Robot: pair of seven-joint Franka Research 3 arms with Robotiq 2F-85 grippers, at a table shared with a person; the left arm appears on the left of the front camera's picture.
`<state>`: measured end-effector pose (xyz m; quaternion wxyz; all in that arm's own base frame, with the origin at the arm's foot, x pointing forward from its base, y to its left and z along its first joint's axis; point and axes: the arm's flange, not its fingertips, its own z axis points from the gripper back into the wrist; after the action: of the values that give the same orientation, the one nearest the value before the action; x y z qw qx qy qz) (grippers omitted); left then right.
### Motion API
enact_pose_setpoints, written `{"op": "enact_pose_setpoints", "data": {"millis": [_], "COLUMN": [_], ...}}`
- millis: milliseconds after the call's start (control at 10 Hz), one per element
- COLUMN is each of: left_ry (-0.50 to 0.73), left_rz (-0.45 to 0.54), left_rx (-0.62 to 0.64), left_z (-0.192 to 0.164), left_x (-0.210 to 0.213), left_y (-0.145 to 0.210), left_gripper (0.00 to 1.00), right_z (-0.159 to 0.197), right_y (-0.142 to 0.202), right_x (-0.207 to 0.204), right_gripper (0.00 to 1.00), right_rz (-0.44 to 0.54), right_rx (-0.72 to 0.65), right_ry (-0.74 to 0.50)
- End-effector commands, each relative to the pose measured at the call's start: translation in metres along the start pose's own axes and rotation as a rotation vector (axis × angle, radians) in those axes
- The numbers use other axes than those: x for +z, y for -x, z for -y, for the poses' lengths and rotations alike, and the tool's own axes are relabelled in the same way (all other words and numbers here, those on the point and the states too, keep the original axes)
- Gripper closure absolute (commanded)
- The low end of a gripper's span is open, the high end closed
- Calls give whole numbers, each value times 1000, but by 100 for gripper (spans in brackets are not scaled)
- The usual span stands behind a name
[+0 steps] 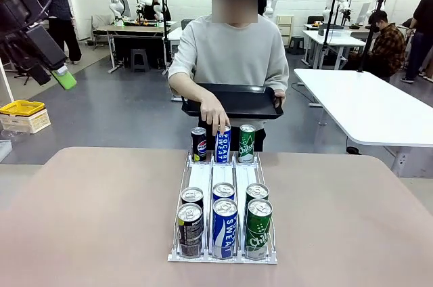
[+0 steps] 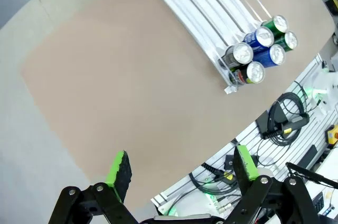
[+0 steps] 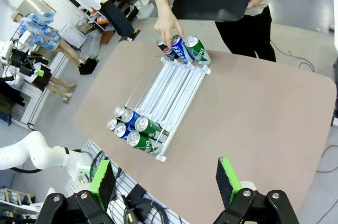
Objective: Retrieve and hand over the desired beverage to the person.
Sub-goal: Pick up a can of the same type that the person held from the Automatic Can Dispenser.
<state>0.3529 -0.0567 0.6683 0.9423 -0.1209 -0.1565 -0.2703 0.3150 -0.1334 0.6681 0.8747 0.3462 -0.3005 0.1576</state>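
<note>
Tools: left tool (image 2: 182,168) and right tool (image 3: 165,180) both hanging released, empty.
Beverage: person's hand (image 1: 215,119) touching blue Pocari can (image 1: 222,143) at rack's (image 1: 201,177) 12 o'clock end.
Risk: none now, tools well clear of tightly packed front cans (image 1: 224,227) at 6 o'clock.

Table (image 1: 88,219): a smooth, matt tan top is recorded.
Rack (image 1: 223,177): clear glossy plastic rails over smooth white lanes are noted.
Cans (image 1: 224,227): metal, with glossy printed walls; bright bare lids are observed.
Tray (image 1: 237,101): black, smooth, faint sheen; plastic is judged likely.
Person (image 1: 230,53), top: light grey cloth, matt, softly creased.
Left gripper (image 2: 182,163) pads (image 2: 120,168): green, matt; fingers (image 2: 100,200) black, matt.
Right gripper (image 3: 165,170) pads (image 3: 228,180): the same finish is noted.
</note>
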Motion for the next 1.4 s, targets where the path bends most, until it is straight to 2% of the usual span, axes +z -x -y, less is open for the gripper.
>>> {"op": "enact_pose_setpoints", "data": {"millis": [0,1100,1200,1300], "left_ry": [5,13,158,366], "left_rz": [5,0,101,190], "left_rx": [-28,-40,-17,56], "left_z": [14,13,12,13], "left_x": [0,-2,10,23], "left_y": [-4,-4,-3,-7], "left_gripper": [0,0,0,0], "right_z": [1,1,1,1], "right_y": [-1,-1,-1,-1], "right_x": [0,0,0,0], "right_gripper": [0,0,0,0], "right_rz": [14,14,14,14], "right_rx": [16,16,16,16], "right_ry": [-31,-31,-31,-31]}}
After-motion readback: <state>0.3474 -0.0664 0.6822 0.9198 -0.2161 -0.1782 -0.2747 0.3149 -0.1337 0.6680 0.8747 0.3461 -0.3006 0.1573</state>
